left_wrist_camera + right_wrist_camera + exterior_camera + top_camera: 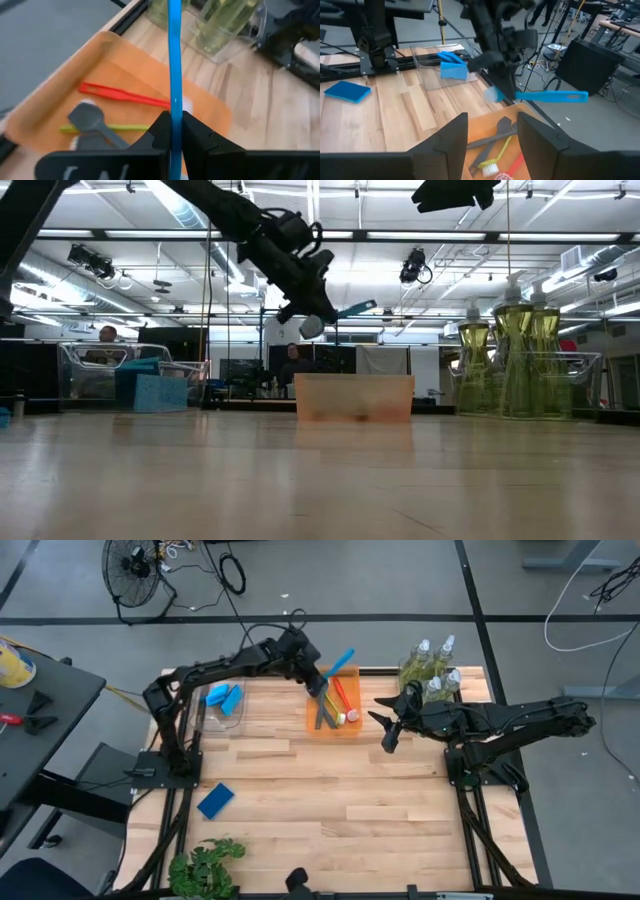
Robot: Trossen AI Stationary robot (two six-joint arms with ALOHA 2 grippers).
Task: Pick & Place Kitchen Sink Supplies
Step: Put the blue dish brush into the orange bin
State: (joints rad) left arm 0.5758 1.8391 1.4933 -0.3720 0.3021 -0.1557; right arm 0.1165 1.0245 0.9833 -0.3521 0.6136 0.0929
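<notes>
Both arms are black — the left arm (215, 668) built of slim jointed links with rounded housings, the right arm (510, 718) the same, with a bulkier wrist. Each rises from a black base on dark frame rails. The left gripper (172, 131) has flat, angular matte-black fingers (161, 131) above a plate with pale markings — unreadable.

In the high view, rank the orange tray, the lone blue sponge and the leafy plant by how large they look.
1. Leafy plant, largest, though the frame edge crops it.
2. Orange tray, slightly smaller; close enough that the order is unsure.
3. Lone blue sponge, clearly smallest.
</notes>
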